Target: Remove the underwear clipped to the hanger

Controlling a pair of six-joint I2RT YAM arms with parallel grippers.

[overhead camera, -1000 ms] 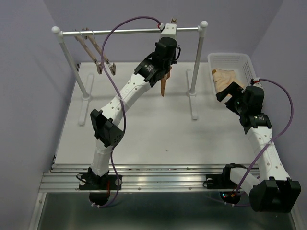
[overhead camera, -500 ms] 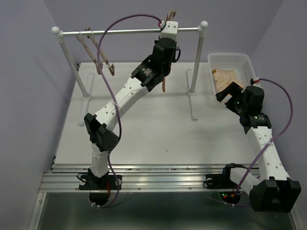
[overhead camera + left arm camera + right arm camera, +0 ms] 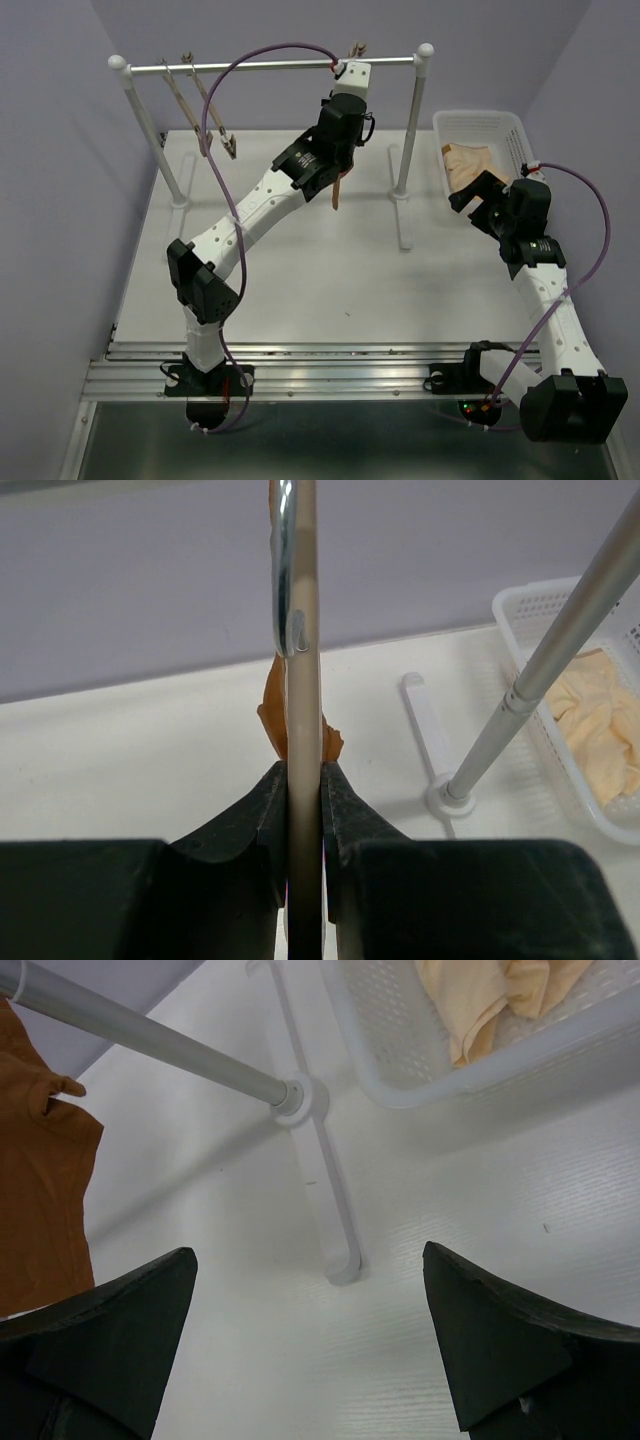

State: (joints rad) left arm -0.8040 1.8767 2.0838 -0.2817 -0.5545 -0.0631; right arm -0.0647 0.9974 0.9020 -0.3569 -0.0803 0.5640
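The hanger (image 3: 303,680) is a light-wood bar seen edge-on in the left wrist view, with a metal clip (image 3: 283,570) near its far end. My left gripper (image 3: 304,780) is shut on the bar, a pad pressed to each side. The rust-orange underwear (image 3: 270,715) peeks out behind the bar. From above, the left gripper (image 3: 352,62) is up at the rack rail (image 3: 260,65) and the underwear (image 3: 338,190) hangs below the arm. My right gripper (image 3: 308,1252) is open above the table with nothing between its fingers; the underwear (image 3: 40,1190) shows at its left.
Two bare wooden clip hangers (image 3: 205,110) hang at the rail's left end. A white basket (image 3: 515,130) at the back right holds peach-beige cloth (image 3: 470,160), just beyond the right gripper (image 3: 478,195). The rack's right post and foot (image 3: 402,190) stand between the arms.
The left arm's elbow has swung left and its wrist has shifted slightly nearer with the hanger; the underwear's lower end moved with it. The right arm has not moved.
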